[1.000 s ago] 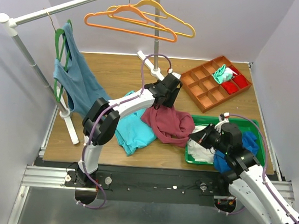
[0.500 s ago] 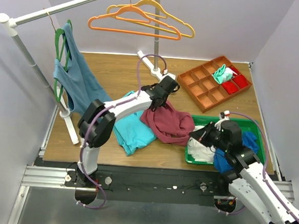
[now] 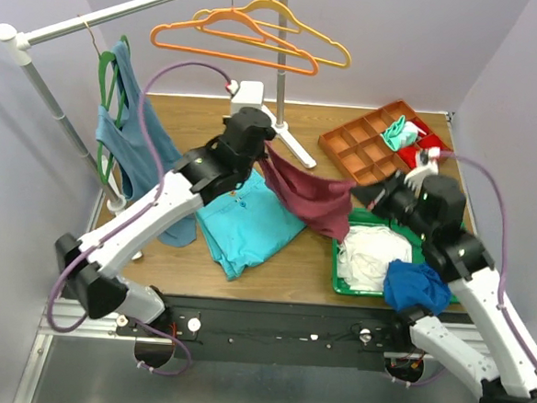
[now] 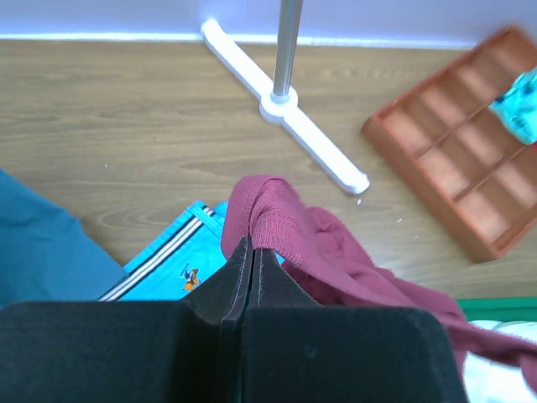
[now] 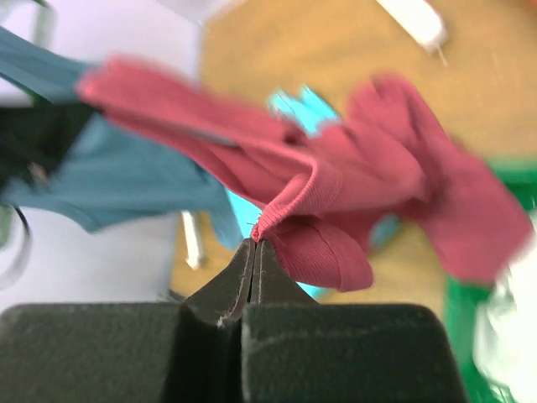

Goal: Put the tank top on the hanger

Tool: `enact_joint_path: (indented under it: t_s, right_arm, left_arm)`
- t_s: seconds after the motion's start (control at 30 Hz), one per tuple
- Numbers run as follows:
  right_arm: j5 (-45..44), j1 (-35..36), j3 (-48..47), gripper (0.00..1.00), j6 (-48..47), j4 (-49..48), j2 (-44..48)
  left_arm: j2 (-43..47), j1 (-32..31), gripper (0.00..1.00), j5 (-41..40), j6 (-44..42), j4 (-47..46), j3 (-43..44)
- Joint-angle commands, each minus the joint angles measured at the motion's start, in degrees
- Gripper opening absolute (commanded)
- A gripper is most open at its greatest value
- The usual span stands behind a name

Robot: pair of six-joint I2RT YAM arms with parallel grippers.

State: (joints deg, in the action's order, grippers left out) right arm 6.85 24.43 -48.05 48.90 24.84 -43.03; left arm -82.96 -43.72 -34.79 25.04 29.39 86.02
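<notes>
The maroon tank top hangs stretched in the air between my two grippers, above the table. My left gripper is shut on one ribbed edge of the tank top. My right gripper is shut on another ribbed edge of the tank top. The left gripper and the right gripper both show their jaws pressed together on the cloth. The orange hanger hangs by its hook from the rail at the top, above and behind the tank top.
A yellow hanger hangs behind the orange one. A blue-grey top on a green hanger hangs at the left. A turquoise garment lies on the table. A green tray holds clothes; an orange compartment box stands at back right. The rack pole stands behind.
The left gripper has shut on the tank top and lifted it up and to the left. The right gripper, holding its edge, rose and moved back, stretching the cloth off the table.
</notes>
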Motion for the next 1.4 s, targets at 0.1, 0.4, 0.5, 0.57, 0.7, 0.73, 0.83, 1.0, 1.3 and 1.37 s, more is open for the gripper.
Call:
enact_joint_path:
  t_s: [0.1, 0.4, 0.5, 0.57, 0.7, 0.73, 0.83, 1.0, 1.3, 1.37]
  right_arm:
    - [-1.05, 0.27, -33.91, 0.01, -8.12, -1.38, -18.55]
    - [-0.35, 0.27, -65.66, 0.01, -12.25, -2.43, -35.01]
    - [1.75, 0.27, -71.91, 0.01, -12.17, -2.34, -39.93]
    - [2.81, 0.27, -73.14, 0.01, -11.64, -2.87, -41.87]
    - [3.43, 0.27, -67.3, 0.01, -12.34, -3.57, -41.18]
    - [3.26, 0.27, -64.65, 0.01, -12.43, -4.88, -40.22]
    - [3.87, 0.27, -51.6, 0.01, -12.17, -8.74, -35.03]
    - [7.37, 0.27, -28.89, 0.01, -9.62, -12.35, -26.86]
    - [9.49, 0.36, 11.65, 0.08, -3.29, -22.64, -15.16]
    - [9.32, 0.36, 12.46, 0.19, -4.16, -21.33, -14.63]
  left_arm:
    - [12.38, 0.04, 0.0, -1.61, -2.18, 3.92, 13.11]
    - [7.29, 0.04, 0.0, -0.02, -11.14, 5.24, 39.11]
    - [4.56, 0.04, 0.0, -0.11, -12.55, 6.3, 44.49]
    - [4.82, 0.04, 0.0, -0.19, -12.73, 6.38, 43.81]
    - [9.65, 0.04, 0.0, -0.63, -11.77, 3.41, 32.14]
    - [12.27, 0.13, 0.0, -0.72, -11.42, 1.92, 29.06]
    - [16.41, 0.13, 0.0, -1.86, -8.61, 0.24, 17.37]
    - [20.99, 0.04, 0.0, -1.96, 0.59, 1.64, 0.15]
    - [27.32, 0.13, 0.01, 6.83, 13.72, -5.56, -33.26]
    - [28.11, 0.13, 0.07, 7.71, 15.39, -6.01, -35.56]
